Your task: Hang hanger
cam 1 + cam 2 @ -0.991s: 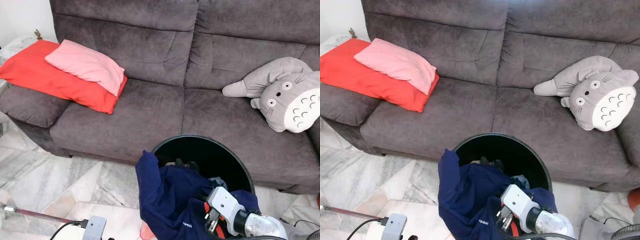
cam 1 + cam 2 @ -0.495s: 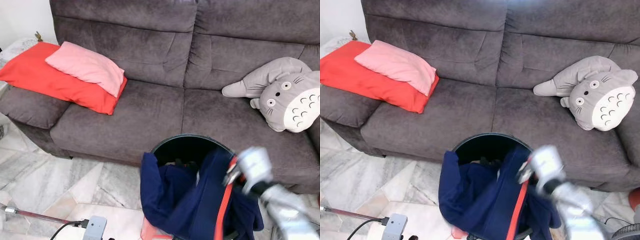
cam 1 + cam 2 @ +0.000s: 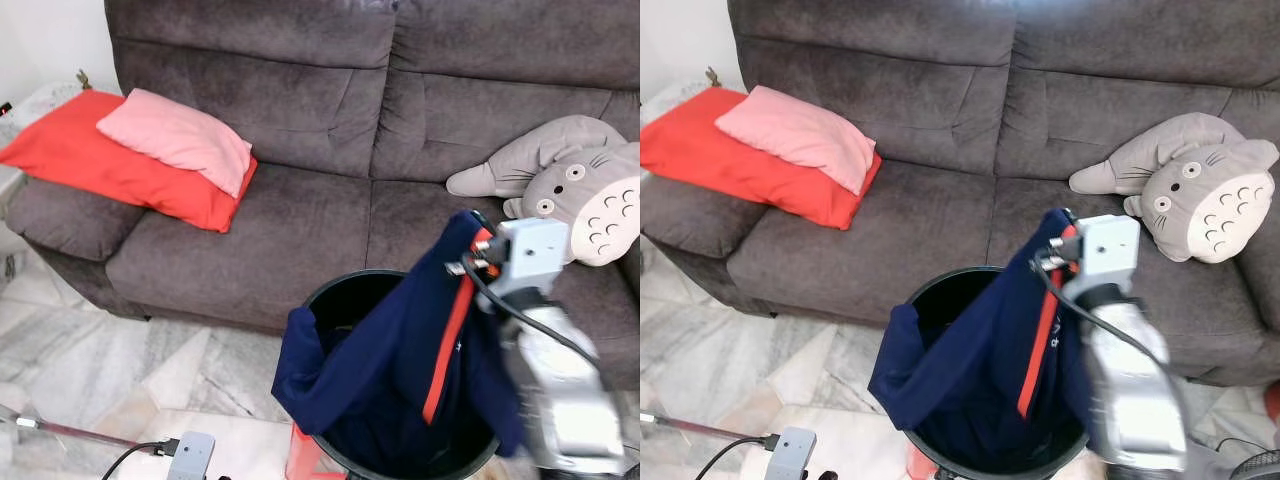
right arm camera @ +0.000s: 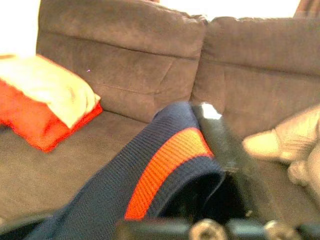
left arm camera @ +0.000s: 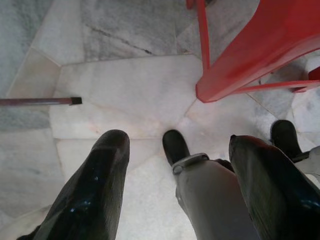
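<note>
Right pincer raised above the black bin, fingers mostly buried in the fold of a navy garment and clamped on it near its top edge; one black finger seen in the right wrist view pressing against the cloth, the other hidden behind the fabric. Garment with an orange-red stripe hanging from the pincer down into the bin, one sleeve or corner draped over the rim on the left. Lower part of the garment lost inside the bin, so its shape hard to make out. No hanger to be made out among the folds; whether one sits inside the cloth cannot be told.

Left pincer hanging low over the marble floor, fingers spread well apart, holding nothing. Between them, part of the robot's own leg and black foot. Just beyond, a leg and edge of a red plastic stool, cut off by the frame, and the tip of a thin dark rod lying on the floor.

Behind the bin, a grey-brown sofa. On its left end, a pink pillow lying on a red cushion. On the right end, a grey plush toy, partly cut off. Small grey device with a cable at the bottom edge, only partly visible.
</note>
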`<state>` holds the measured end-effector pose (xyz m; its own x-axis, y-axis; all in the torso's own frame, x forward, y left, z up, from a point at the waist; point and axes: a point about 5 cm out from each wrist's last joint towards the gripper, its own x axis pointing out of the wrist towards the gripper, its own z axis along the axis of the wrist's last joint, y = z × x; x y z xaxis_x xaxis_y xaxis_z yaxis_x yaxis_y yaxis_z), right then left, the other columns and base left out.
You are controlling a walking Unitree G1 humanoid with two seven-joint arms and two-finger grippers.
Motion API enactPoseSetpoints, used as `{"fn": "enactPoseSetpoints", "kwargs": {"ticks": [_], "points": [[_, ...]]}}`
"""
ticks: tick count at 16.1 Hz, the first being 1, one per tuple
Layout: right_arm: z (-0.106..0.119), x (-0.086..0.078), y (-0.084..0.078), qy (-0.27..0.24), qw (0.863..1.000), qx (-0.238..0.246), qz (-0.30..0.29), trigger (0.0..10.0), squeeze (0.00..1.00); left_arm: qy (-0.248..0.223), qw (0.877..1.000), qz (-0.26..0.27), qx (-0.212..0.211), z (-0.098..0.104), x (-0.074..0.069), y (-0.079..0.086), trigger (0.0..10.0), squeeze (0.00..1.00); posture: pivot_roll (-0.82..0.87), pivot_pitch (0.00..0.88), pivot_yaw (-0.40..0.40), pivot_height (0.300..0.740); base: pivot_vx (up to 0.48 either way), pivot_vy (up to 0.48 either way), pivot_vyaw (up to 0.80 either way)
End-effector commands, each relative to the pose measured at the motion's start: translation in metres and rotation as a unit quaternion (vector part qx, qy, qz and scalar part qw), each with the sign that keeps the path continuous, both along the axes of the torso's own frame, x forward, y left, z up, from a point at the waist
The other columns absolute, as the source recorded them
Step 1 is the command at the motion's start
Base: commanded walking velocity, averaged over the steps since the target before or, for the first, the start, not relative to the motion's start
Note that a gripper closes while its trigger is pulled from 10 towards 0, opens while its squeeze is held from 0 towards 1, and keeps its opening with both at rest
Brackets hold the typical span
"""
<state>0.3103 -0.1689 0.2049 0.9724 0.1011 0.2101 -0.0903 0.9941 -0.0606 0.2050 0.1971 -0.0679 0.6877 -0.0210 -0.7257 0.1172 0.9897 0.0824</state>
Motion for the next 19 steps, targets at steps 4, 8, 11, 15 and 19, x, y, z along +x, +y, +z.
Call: {"fn": "enactPoseSetpoints", "kwargs": {"ticks": [4, 8, 11, 15, 19], "points": [[0.028, 0.023, 0.003, -0.027, 0.997, 0.028, -0.065, 0.0, 0.0, 0.017, 1.0, -0.005, 0.001, -0.003, -0.004, 0.002, 10.0, 0.0, -0.16, 0.121, 0.065, 0.74, 0.0, 0.0, 0.0], [0.075, 0.04, -0.011, -0.099, 0.985, -0.013, -0.142, 0.0, 0.0, 0.012, 1.0, -0.003, 0.005, 0.001, 0.001, 0.006, 10.0, 0.0, -0.16, 0.119, 0.07, 0.74, 0.0, 0.0, 0.0], [0.137, 0.041, -0.023, -0.221, 0.956, -0.058, -0.184, 0.0, 0.0, 0.01, 1.0, -0.003, 0.004, 0.001, 0.003, 0.004, 10.0, 0.0, -0.15, 0.122, 0.065, 0.74, 0.0, 0.0, 0.0], [0.127, 0.039, -0.001, -0.219, 0.949, -0.142, -0.177, 0.0, 0.0, 0.015, 1.0, 0.001, -0.001, -0.002, -0.004, 0.002, 10.0, 0.0, -0.14, 0.129, 0.055, 0.74, 0.0, 0.0, 0.0], [0.096, 0.037, 0.022, -0.158, 0.987, -0.015, 0.014, 0.0, 0.0, 0.029, 1.0, 0.0, 0.001, -0.007, -0.013, 0.002, 10.0, 0.0, -0.15, 0.134, 0.048, 0.74, 0.0, 0.0, 0.0]]}}
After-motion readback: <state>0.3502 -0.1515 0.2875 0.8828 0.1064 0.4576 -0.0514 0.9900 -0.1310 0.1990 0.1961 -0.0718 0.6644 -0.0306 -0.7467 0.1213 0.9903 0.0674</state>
